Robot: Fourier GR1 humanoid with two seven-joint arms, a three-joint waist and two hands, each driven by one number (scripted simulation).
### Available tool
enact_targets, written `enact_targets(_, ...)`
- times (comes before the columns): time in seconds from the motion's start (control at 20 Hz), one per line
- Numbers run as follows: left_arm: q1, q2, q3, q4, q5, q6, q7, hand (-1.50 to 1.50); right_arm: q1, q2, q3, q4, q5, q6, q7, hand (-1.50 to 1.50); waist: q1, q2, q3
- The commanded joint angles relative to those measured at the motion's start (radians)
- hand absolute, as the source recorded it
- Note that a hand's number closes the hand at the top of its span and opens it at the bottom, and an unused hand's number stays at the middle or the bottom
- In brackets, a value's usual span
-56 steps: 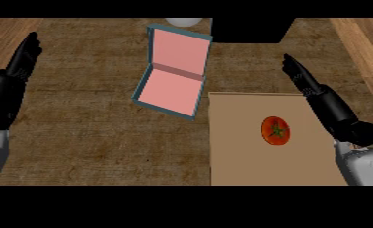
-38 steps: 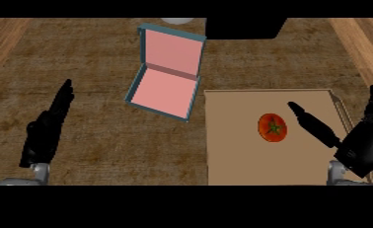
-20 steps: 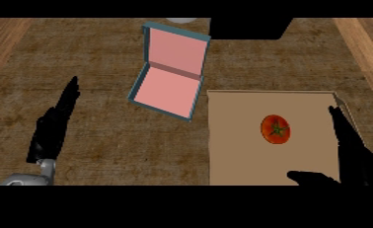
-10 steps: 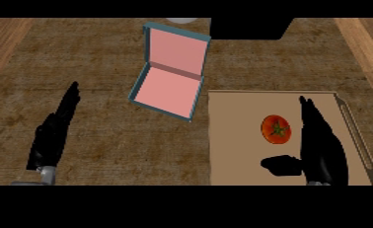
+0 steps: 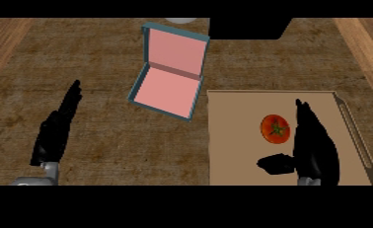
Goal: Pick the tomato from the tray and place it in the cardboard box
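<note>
The fingers (image 5: 304,116) of the right hand (image 5: 315,145) are stretched out straight and held together, pointing away from the robot, with the thumb (image 5: 275,164) jutting out sideways toward the robot's left; the hand is spread and holds nothing. Just to the left of those fingers, in the wide gap ahead of the thumb, lies the tomato (image 5: 275,128), red with a green stem star, resting on the tray (image 5: 233,138). The fingers are close beside it, but whether they touch it cannot be told. The tray is a flat tan sheet lying on the brown tabletop (image 5: 94,49), and the right hand hovers over its right half.

Beyond the thumb and further left, off the tray's far left corner, the cardboard box (image 5: 169,81) lies open, teal outside and pink inside, its lid tilted back.

Well away on the other side, the left hand (image 5: 56,128) shows near the lower left, fingers straight and together, holding nothing, over bare tabletop. A dark block (image 5: 249,27) sits at the far edge, with a pale round object (image 5: 180,20) beside it.
</note>
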Motion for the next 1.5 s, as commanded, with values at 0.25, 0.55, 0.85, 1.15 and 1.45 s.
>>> enact_targets(0.25, 0.046, -0.048, 0.041, -0.033, -0.046, -0.057, -0.025, 0.0, 0.025, 0.058, -0.022, 0.052, 0.048, -0.027, -0.055, -1.5, 0.0, 0.0, 0.0)
enact_targets(0.55, -0.014, -0.058, 0.073, -0.022, -0.071, -0.062, 0.026, 0.0, -0.094, 0.084, -0.087, 0.2, 0.051, -0.04, -0.097, -1.5, 0.002, 0.001, 0.0)
enact_targets(0.85, -0.021, -0.099, 0.096, 0.038, -0.102, -0.077, -0.02, 0.0, -0.073, 0.079, -0.123, 0.162, 0.04, -0.01, -0.124, -1.5, -0.001, 0.0, 0.0)
enact_targets(1.15, -0.021, -0.1, 0.125, -0.028, -0.111, -0.103, 0.04, 0.0, 0.005, 0.106, -0.112, 0.256, 0.072, -0.133, -0.209, -1.5, -0.001, 0.0, 0.0)
enact_targets(1.45, 0.048, -0.107, 0.129, -0.088, -0.115, -0.14, 0.028, 0.0, -0.112, 0.115, -0.157, 0.303, 0.036, -0.024, -0.187, -1.5, 0.002, 0.0, 0.0)
